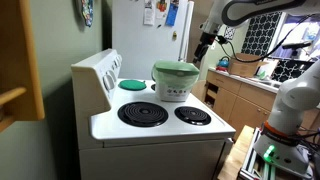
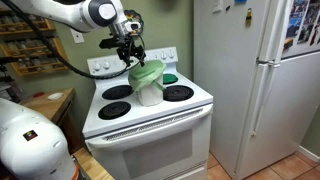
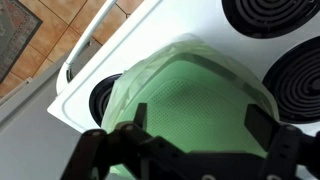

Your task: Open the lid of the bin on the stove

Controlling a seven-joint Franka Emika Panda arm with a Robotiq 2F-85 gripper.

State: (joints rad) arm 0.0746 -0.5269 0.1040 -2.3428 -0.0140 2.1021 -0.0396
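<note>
Approach step: black Robotiq gripper (image 2: 129, 52), jaws apart, hovers above green domed plastic lid (image 3: 195, 90) closing white plastic bin (image 2: 150, 95) on white electric stove (image 1: 165, 131); next move probably a descent to catch the lid's edge.

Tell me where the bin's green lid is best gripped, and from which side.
Probably by the rim of the lid, from above: its top is a dotted low dome with no visible knob, and the open pincer hangs over it.

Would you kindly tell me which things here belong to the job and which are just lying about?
For the job: lid, bin, stove, gripper.
Just lying about: teal disc, refrigerator.
</note>
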